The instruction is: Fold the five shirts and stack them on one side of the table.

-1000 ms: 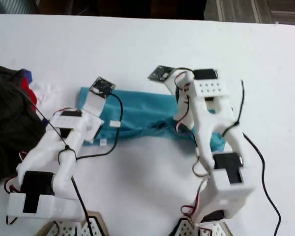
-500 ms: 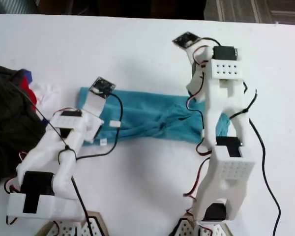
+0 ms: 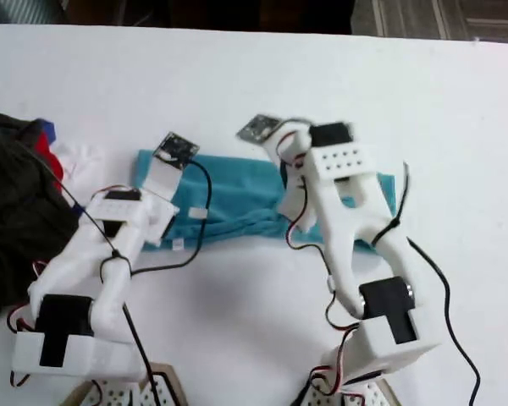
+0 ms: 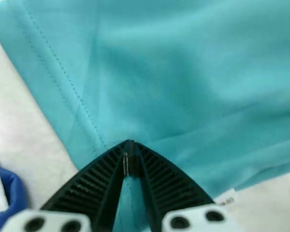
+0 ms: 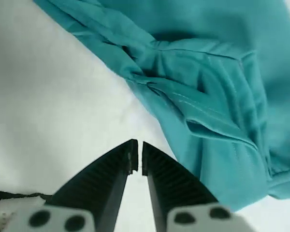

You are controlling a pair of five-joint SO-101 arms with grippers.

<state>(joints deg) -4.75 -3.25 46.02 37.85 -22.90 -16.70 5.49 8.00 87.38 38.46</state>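
Two risks face you. Your left gripper (image 4: 128, 157) is clamped on a stitched edge of the teal shirt (image 4: 193, 72), so a hard pull may slip that thin pinch. Your right gripper (image 5: 137, 157), fingers nearly together and empty, hangs beside the bunched folds and could snag them. Farther left on the table (image 3: 237, 68), the unfolded pile (image 3: 17, 211) waits.
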